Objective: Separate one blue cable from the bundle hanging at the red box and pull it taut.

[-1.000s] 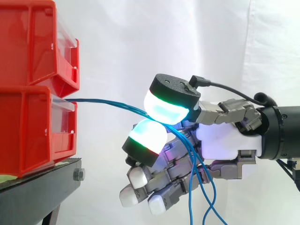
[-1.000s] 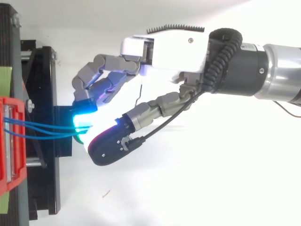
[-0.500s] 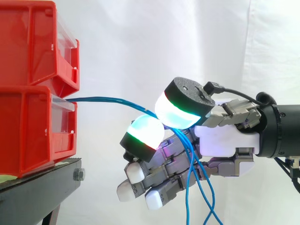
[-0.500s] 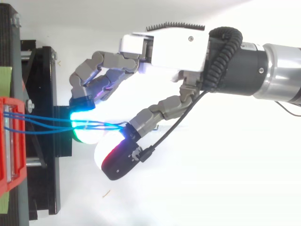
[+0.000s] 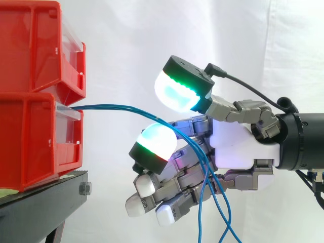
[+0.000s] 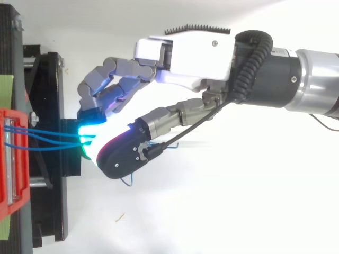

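The blue cables (image 5: 116, 107) run nearly level from the lower red box (image 5: 30, 142) rightward to the hand (image 5: 238, 147). There they bend over a finger pad (image 5: 157, 142) and hang down. The thumb pad (image 5: 177, 91) is lifted apart above them, so the grip is slack.

The bins (image 5: 35, 126) are showing glossy red plastic, with clear plastic strips (image 5: 68, 112) at their fronts. The stand (image 5: 45, 195) is looking like matt black metal, with a dull steel bolt (image 5: 85, 189) in its edge. The curtain (image 5: 152, 40) is hanging as soft white cloth, faintly creased. The cables (image 5: 116, 108) are gleaming in smooth blue sheathing. The hand (image 5: 238, 149) is wearing a glossy white plastic shell; the arm (image 6: 318, 79) is showing matt black casing and brushed metal.
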Action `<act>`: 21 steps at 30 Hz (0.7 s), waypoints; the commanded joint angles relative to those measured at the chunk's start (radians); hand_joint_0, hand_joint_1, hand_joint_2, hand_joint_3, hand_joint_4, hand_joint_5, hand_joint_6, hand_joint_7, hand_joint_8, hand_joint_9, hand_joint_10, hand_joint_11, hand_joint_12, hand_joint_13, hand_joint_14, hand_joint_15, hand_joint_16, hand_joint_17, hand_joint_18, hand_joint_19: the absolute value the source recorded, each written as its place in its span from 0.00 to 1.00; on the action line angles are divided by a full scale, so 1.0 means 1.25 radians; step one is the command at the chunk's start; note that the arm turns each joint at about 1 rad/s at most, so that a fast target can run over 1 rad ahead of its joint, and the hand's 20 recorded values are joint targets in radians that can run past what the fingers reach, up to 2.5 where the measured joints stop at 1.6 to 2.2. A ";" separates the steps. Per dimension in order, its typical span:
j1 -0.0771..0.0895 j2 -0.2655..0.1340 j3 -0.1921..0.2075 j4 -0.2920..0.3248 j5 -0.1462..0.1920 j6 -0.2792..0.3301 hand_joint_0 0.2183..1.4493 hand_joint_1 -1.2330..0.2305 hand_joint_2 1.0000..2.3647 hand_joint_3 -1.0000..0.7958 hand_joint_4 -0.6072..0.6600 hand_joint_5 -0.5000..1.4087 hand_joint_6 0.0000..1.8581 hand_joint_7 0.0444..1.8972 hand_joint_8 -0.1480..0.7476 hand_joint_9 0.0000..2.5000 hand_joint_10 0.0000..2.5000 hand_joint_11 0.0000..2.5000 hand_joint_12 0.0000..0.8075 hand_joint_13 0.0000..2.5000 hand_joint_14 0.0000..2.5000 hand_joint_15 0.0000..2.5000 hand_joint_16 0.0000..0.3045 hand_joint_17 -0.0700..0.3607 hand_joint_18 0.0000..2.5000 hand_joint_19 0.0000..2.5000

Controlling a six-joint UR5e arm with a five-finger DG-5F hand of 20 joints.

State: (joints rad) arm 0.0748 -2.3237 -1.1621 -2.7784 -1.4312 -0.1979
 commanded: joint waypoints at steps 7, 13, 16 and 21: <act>0.000 0.000 -0.001 0.000 0.000 0.000 0.32 0.29 0.01 0.40 0.59 0.17 0.47 0.60 0.58 0.33 0.01 0.26 0.52 0.22 0.00 0.09 0.18 0.46 0.29 0.12; 0.000 0.000 -0.001 0.000 0.000 0.000 0.40 0.20 0.00 0.33 0.58 0.16 0.49 0.57 0.56 0.31 0.01 0.26 0.50 0.22 0.00 0.08 0.17 0.44 0.28 0.12; 0.000 0.000 -0.001 0.000 0.000 0.000 0.36 0.22 0.00 0.28 0.59 0.16 0.49 0.55 0.55 0.31 0.01 0.26 0.50 0.22 0.00 0.09 0.17 0.44 0.29 0.12; 0.000 0.000 -0.001 0.000 0.000 0.000 0.21 0.38 0.00 0.28 0.61 0.17 0.48 0.57 0.59 0.30 0.00 0.25 0.55 0.18 0.00 0.09 0.20 0.49 0.25 0.13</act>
State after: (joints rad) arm 0.0751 -2.3238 -1.1627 -2.7781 -1.4312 -0.1979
